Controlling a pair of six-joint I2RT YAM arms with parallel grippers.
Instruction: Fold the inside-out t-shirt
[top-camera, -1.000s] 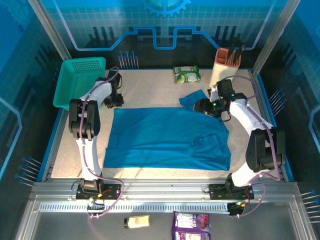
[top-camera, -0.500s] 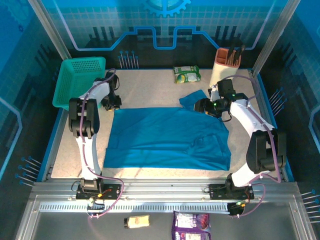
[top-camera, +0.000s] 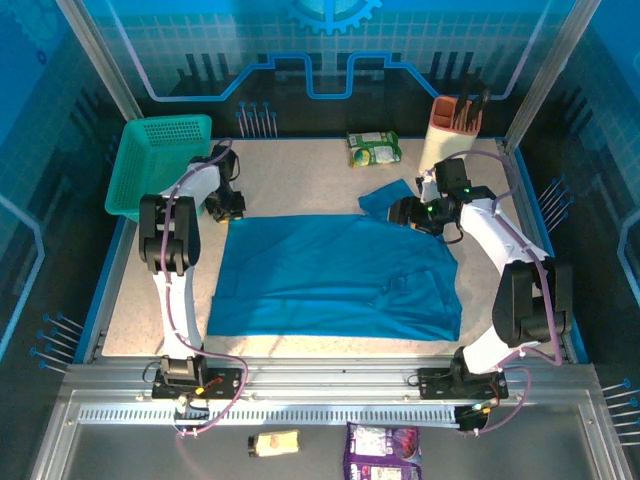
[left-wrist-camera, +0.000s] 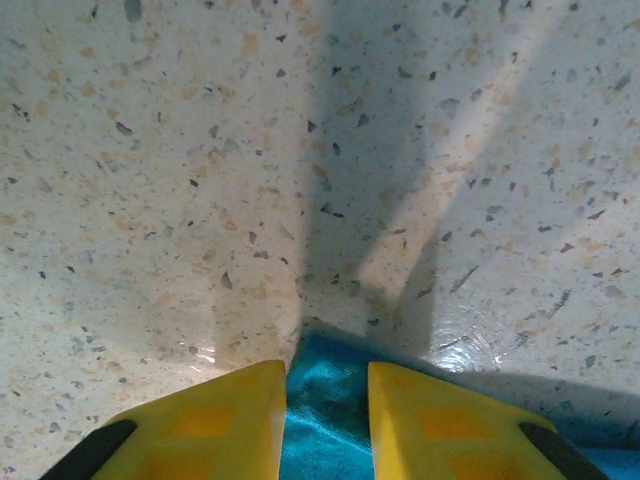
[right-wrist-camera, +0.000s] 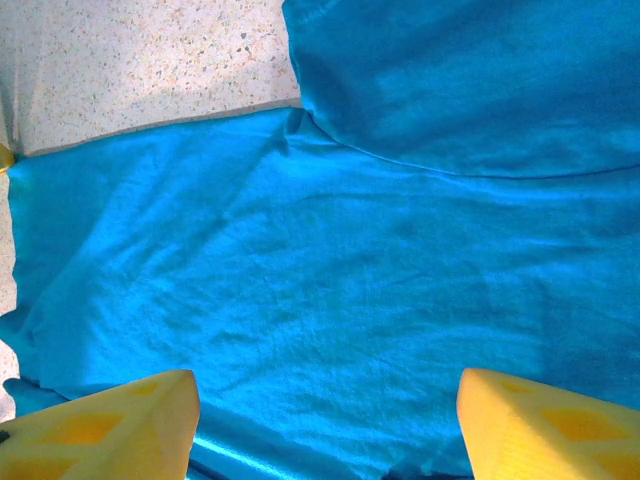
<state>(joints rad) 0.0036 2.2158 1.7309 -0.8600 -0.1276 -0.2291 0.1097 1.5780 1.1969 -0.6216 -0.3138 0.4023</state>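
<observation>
- Two tools stood at the far edge of a plain medium-blue, short-sleeved t-shirt (top-camera: 330, 280) of soft cloth, which lay spread flat across the middle of the speckled beige desk (top-camera: 300, 170).
- The left tool (top-camera: 232, 207) sat at the shirt's far left corner. In the left wrist view its yellow fingers (left-wrist-camera: 200, 425) stood only narrowly apart, low over the desk, with a fold of the blue cloth between them, not yet pinched.
- The right tool (top-camera: 403, 213) hung over the shirt's far right part, just beside a sleeve that stuck out toward the far side. In the right wrist view its fingers stood wide apart with the cloth spread beneath them and nothing gripped; I could not tell whether they touched the cloth.
- A teal plastic mesh basket (top-camera: 160, 160) sat tilted at the desk's far left corner, beyond the left arm.
- A green-and-white snack packet (top-camera: 373, 148) lay near the far edge, apart from the shirt.
- A tan holder with dark utensils (top-camera: 455, 118) stood at the far right corner.
</observation>
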